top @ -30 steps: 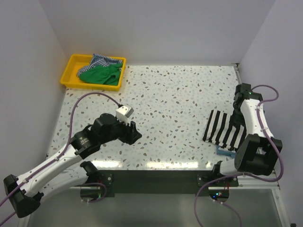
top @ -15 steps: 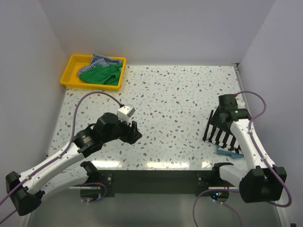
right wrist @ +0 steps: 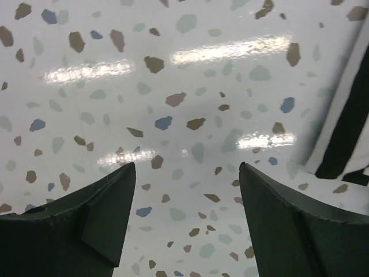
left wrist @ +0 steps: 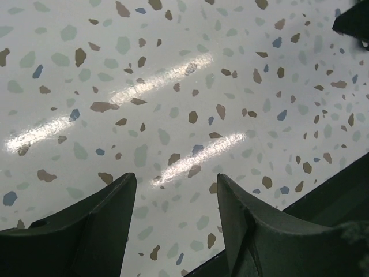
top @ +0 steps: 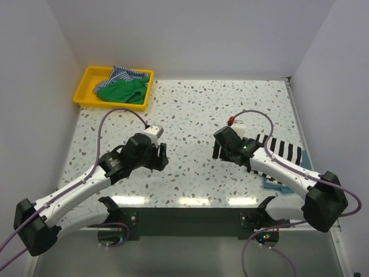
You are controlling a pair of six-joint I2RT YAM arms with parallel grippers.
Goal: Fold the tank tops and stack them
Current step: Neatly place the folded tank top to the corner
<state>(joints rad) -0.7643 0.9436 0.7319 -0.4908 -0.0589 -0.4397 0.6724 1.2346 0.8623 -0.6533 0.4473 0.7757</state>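
Note:
The black-and-white striped tank top [top: 283, 151] lies folded at the table's right side, on top of the teal-blue one [top: 275, 184], of which only an edge shows. Its edge also shows at the right of the right wrist view [right wrist: 349, 127]. The green tank top [top: 123, 90] and the finely blue-striped one [top: 125, 74] lie crumpled in the yellow tray [top: 85, 89] at the back left. My right gripper [top: 221, 148] [right wrist: 187, 173] is open and empty over bare table, left of the folded stack. My left gripper [top: 161, 156] [left wrist: 176, 182] is open and empty over bare table at the front left.
The speckled tabletop [top: 196, 115] spans between grey walls on the left, back and right. Its front edge shows as a dark band in the left wrist view [left wrist: 340, 190]. A tip of the right gripper shows at the top right of that view [left wrist: 354, 23].
My right arm has swung left, off the striped tank top, to the table's middle, leaving the top folded on the stack. My left gripper has moved slightly lower.

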